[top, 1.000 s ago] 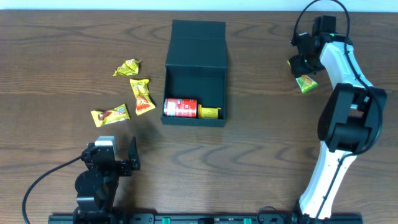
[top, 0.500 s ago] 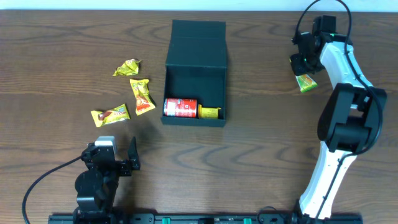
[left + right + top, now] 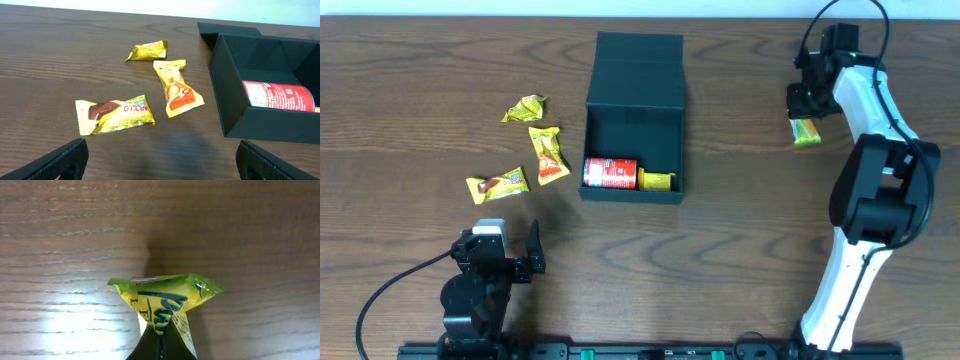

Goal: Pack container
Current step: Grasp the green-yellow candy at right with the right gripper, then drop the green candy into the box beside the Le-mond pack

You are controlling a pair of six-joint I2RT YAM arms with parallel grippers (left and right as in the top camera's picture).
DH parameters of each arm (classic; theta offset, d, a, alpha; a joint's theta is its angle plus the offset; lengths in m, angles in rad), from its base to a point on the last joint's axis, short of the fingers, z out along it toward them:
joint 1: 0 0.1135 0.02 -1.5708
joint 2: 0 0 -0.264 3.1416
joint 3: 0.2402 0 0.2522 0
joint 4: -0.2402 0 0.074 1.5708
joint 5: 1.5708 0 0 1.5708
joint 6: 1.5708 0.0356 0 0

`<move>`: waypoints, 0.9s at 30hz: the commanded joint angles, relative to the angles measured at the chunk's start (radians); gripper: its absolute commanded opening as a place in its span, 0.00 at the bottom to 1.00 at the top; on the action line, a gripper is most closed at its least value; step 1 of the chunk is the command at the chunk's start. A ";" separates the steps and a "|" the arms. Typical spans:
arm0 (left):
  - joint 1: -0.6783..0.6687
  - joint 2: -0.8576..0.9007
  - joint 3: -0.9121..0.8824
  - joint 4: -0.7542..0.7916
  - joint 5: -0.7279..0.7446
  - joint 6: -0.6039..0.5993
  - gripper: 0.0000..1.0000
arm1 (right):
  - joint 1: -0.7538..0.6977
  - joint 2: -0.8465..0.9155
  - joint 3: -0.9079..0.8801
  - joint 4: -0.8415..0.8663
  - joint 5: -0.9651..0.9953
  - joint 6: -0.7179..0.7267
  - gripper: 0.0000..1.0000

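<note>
Fingers of the right gripper [image 3: 805, 112] are pinched shut on a green-and-yellow packet [image 3: 807, 132] at the far right of the wooden table [image 3: 720, 260].

Overhead view: the container [image 3: 635, 140], one dark square box, sits at far centre with its flap lid laid open on the far side. Inside, against the near wall, lie one red can [image 3: 610, 173] and one small yellow item [image 3: 659, 181], probably another packet. Three loose packets [image 3: 548, 153] lie left of the box. The left gripper [image 3: 515, 250] sits at near left, jaws spread wide and empty.

Left wrist view: those three packets lie on bare wood. The box's left wall stands to their right, with the can showing inside.

Right wrist view: dark fingertips clamp the green packet's lower end.

The box looks stiff-walled, light and matte, so it would likely slide if nudged. A wall's top rim seems the firmest hold, and the hinged flap the weakest.
</note>
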 commanded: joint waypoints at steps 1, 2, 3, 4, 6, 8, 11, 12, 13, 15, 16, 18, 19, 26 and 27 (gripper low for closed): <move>-0.002 -0.006 -0.021 -0.005 0.005 0.015 0.95 | 0.055 -0.078 0.079 -0.040 -0.011 0.112 0.01; -0.002 -0.006 -0.021 -0.005 0.005 0.015 0.95 | 0.076 -0.100 0.106 -0.064 -0.011 0.145 0.01; -0.002 -0.006 -0.021 -0.005 0.005 0.015 0.96 | 0.097 -0.119 0.130 -0.088 -0.011 0.179 0.01; -0.002 -0.006 -0.021 -0.005 0.005 0.015 0.95 | 0.120 -0.136 0.153 -0.113 -0.011 0.214 0.01; -0.002 -0.006 -0.021 -0.005 0.005 0.015 0.95 | 0.180 -0.168 0.195 -0.164 -0.009 0.291 0.01; -0.002 -0.006 -0.021 -0.005 0.005 0.015 0.95 | 0.241 -0.189 0.222 -0.198 -0.006 0.352 0.02; -0.002 -0.006 -0.021 -0.005 0.005 0.015 0.96 | 0.346 -0.204 0.253 -0.237 0.018 0.453 0.02; -0.002 -0.006 -0.021 -0.005 0.005 0.015 0.95 | 0.382 -0.204 0.258 -0.243 0.032 0.488 0.02; -0.002 -0.006 -0.021 -0.005 0.005 0.015 0.96 | 0.402 -0.204 0.260 -0.245 0.038 0.505 0.02; -0.002 -0.006 -0.021 -0.005 0.005 0.015 0.96 | 0.458 -0.204 0.260 -0.253 0.055 0.567 0.02; -0.002 -0.006 -0.021 -0.005 0.005 0.015 0.96 | 0.481 -0.204 0.260 -0.259 0.058 0.596 0.02; -0.002 -0.006 -0.021 -0.005 0.005 0.015 0.95 | 0.527 -0.201 0.259 -0.278 0.063 0.673 0.02; -0.002 -0.006 -0.021 -0.005 0.005 0.015 0.96 | 0.544 -0.197 0.259 -0.293 0.077 0.718 0.02; -0.002 -0.006 -0.021 -0.005 0.005 0.015 0.95 | 0.609 -0.158 0.255 -0.335 0.111 0.807 0.02; -0.002 -0.006 -0.021 -0.005 0.005 0.015 0.95 | 0.616 -0.156 0.255 -0.338 0.119 0.807 0.02</move>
